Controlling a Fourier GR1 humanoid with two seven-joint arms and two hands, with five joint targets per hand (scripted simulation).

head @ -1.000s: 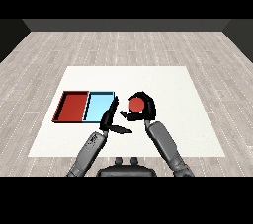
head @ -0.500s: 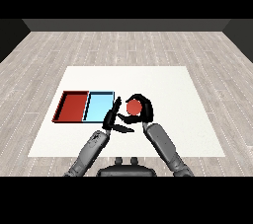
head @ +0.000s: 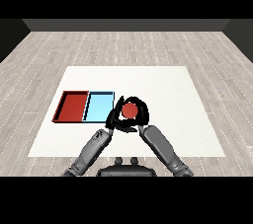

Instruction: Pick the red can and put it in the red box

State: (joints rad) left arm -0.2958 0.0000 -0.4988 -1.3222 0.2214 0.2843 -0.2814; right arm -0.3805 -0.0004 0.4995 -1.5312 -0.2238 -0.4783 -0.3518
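We note the right robot hand near the middle of the worktop, its black fingers curled round the red can, whose round red top faces up toward us between fingers and thumb. The grey right forearm runs from the lower right up to that hand. We cannot tell whether the can rests on the worktop or is held just off it, since the hand hides its lower part. The left robot hand sits right beside the can on its left, dark fingers reaching toward it and overlapping the right hand in our view; whether they touch the can or merely lie near it we cannot make out, and we cannot tell if that hand is spread or closed. Its grey forearm comes in from the lower left. Just left of both hands lies the light blue tray, its right rim close to the left hand's fingers. The red tray lies side by side with it, touching along one edge, farther to the left. The can is outside both trays, to the right of the blue one. Beyond the white worktop we see a pale wood-plank floor.
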